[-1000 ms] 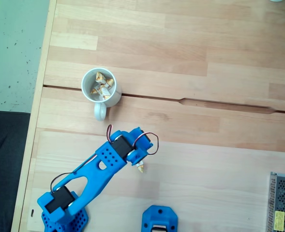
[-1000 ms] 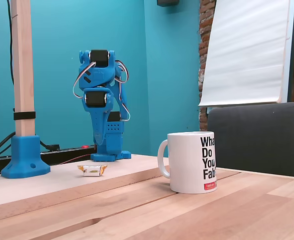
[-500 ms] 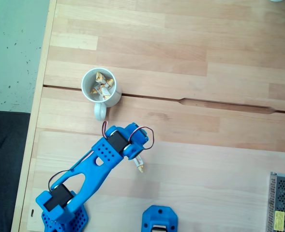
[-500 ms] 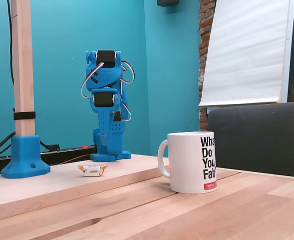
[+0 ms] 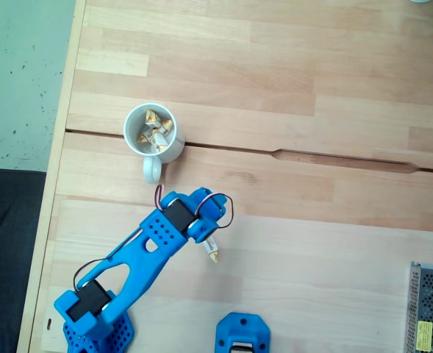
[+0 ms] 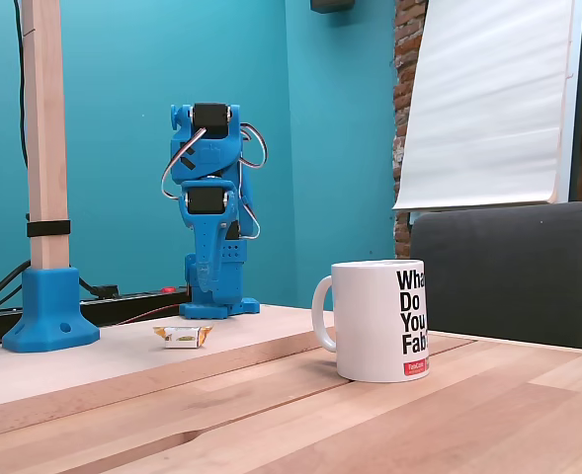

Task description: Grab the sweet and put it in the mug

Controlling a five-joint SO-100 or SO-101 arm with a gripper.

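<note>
The white mug (image 5: 173, 149) stands at the table's left in a fixed view from above, handle toward the arm, with several sweets (image 5: 154, 131) inside. In a fixed view from the side the mug (image 6: 370, 321) carries black lettering. One sweet (image 5: 212, 252) lies loose on the wood, its upper end tucked under the blue arm's head. From the side, that sweet (image 6: 183, 336) rests flat on the table, touched by nothing. My gripper (image 5: 206, 235) points straight down beside it, and its jaws are hidden under the wrist. The gripper (image 6: 205, 279) hangs above the table, just right of the sweet.
A blue foot (image 5: 242, 334) at the front edge holds a wooden post (image 6: 45, 148). A metal mesh box (image 5: 429, 309) sits at the front right. A groove (image 5: 312, 156) crosses the table. A power strip (image 6: 123, 301) lies behind the arm and a dark chair (image 6: 508, 267) stands behind the mug.
Since a second ago the arm's head has shifted a little toward the mug and uncovered more of the loose sweet. The sweet and the mug have stayed put.
</note>
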